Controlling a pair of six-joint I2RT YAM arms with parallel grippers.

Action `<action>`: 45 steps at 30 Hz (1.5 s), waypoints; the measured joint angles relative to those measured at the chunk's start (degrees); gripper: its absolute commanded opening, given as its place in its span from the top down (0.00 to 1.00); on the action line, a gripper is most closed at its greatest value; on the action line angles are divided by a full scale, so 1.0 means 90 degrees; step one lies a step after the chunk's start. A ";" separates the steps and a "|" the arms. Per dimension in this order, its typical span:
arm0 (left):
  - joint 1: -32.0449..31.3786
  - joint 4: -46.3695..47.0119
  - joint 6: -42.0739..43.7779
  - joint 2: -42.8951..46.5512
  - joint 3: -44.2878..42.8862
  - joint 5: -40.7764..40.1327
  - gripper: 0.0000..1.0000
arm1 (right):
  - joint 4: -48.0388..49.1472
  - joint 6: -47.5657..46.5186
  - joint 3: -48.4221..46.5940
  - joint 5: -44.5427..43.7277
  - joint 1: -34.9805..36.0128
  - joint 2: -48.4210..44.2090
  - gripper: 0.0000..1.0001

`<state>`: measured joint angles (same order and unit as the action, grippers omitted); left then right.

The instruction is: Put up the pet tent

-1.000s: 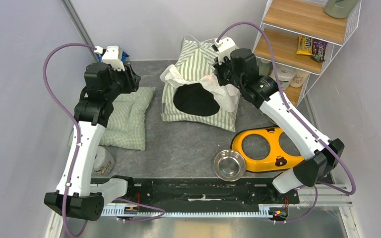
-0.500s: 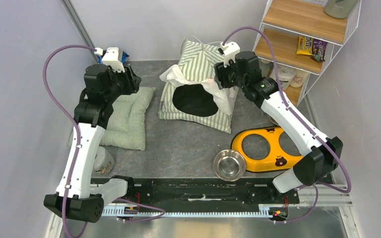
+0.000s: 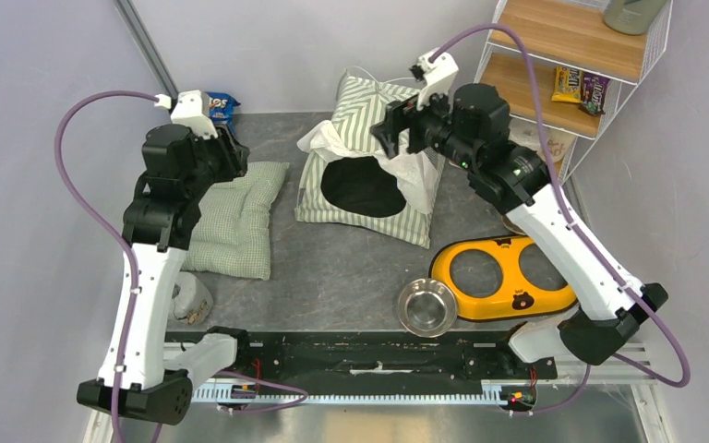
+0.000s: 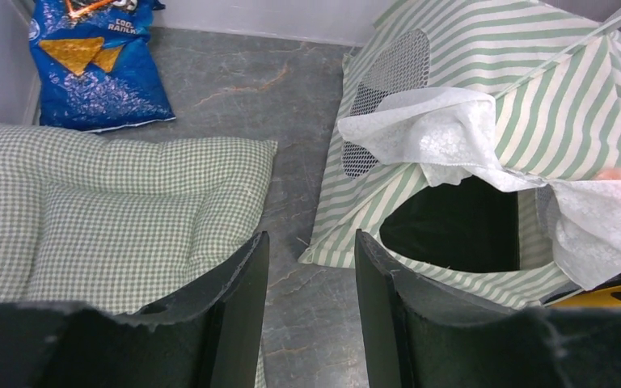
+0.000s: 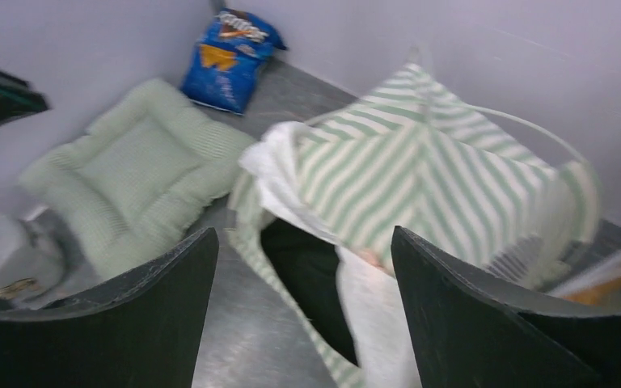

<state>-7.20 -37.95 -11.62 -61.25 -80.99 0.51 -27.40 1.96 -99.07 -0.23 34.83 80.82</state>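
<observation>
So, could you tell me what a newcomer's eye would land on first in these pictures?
The green-and-white striped pet tent stands at the back middle of the table, white mesh flaps drooping over its dark doorway, with the right gripper open close by its top. To its left lies a pale green cushion near the open left gripper, and a yellow double-bowl holder sits front right beside a steel bowl.

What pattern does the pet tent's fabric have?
Green-and-white stripes on the pet tent; clearest in the left wrist view.

One pet tent [image 3: 362, 111], one green cushion [image 3: 240, 217], one blue chip bag [image 3: 222, 107], one yellow bowl holder [image 3: 508, 293], two steel bowls [image 3: 426, 306].
</observation>
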 measured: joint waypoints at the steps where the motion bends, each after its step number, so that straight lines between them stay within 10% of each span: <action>1: 0.0000 -0.0056 -0.0036 0.0070 -0.0015 -0.0053 0.50 | 0.0104 0.0073 0.0002 0.0058 0.0206 -0.0010 0.11; 19: 0.0000 -0.0821 -0.0401 0.1902 -0.0544 -0.1554 0.50 | 0.2215 0.3356 0.0214 -0.0153 0.2752 0.3575 0.07; 33: 0.0000 -0.1355 -0.0537 0.1972 -0.0408 -0.2076 0.50 | 0.1955 0.2402 -0.1671 -0.0704 0.3298 0.6421 0.07; 37: 0.0000 -0.1399 -0.0534 0.1911 -0.0403 -0.2174 0.50 | 0.1780 0.2159 -0.2130 -0.0651 0.3266 0.6834 0.28; 43: 0.0000 -0.1394 -0.0537 0.1685 -0.0401 -0.2161 0.50 | 0.1804 0.1899 -0.2424 -0.0491 0.3271 0.7006 1.00; 45: 0.0000 -0.1394 -0.0537 0.1649 -0.0359 -0.2152 0.50 | 0.1841 0.1807 -0.2443 -0.0488 0.3257 0.7006 1.00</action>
<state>-7.20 -50.50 -16.45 -46.41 -84.23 -18.85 -10.83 18.22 -121.05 -4.62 64.14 143.87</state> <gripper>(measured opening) 0.500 0.083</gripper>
